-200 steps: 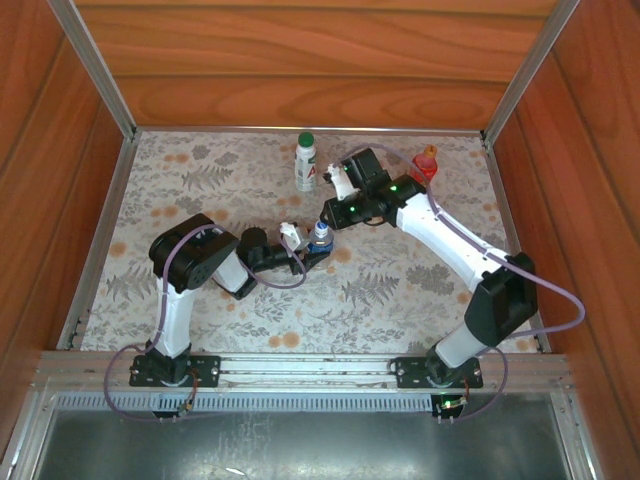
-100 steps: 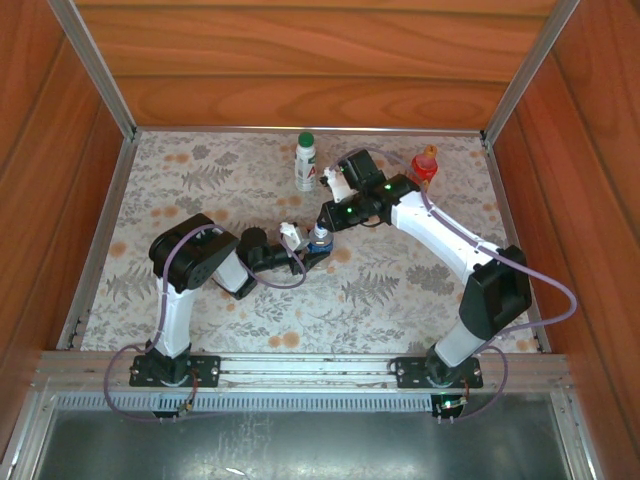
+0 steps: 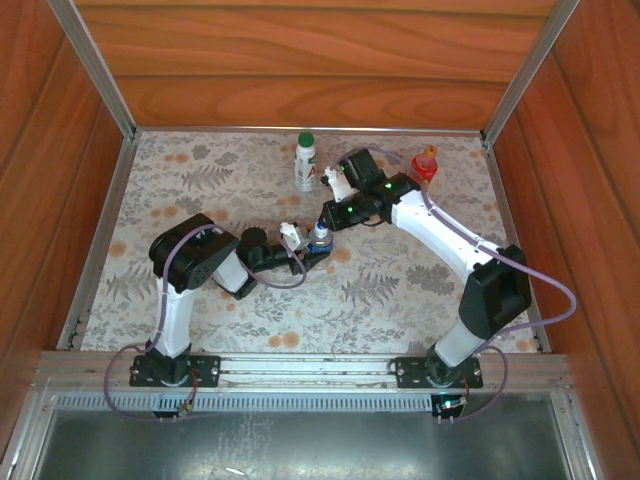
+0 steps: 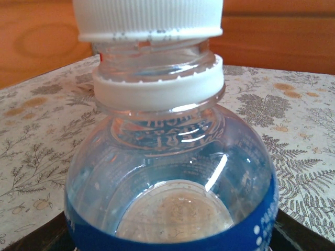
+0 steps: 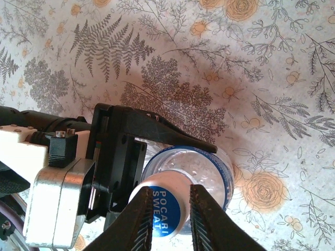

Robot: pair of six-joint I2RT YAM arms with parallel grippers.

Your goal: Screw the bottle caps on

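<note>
Bottle [image 4: 172, 172] (clear, blue label) clamped in left gripper [image 3: 312, 250]; right gripper [image 5: 170, 192] pinches white cap [image 5: 164, 208] atop its neck.

Bright and even in the overhead view, lit softly from above; sharp across the whole frame, with only faint, short shadows on the desk [image 3: 200, 290] beneath the arms [image 3: 440, 235]. Warm sheen along the wooden back wall [image 3: 320, 70], dull grey reflection off the metal sheet [image 3: 300, 440] at the near edge. From the left wrist, crisp on the clear bottle [image 4: 167, 183], with white streaks of glare on its shoulder; softer on the wood behind. From the right wrist, broad soft shadow on the desk beside the bottle; slightly soft on the fingers [image 5: 138, 222] of the right hand [image 5: 171, 191] near the lens, sharp on the lettering of the cap [image 5: 163, 210].
</note>
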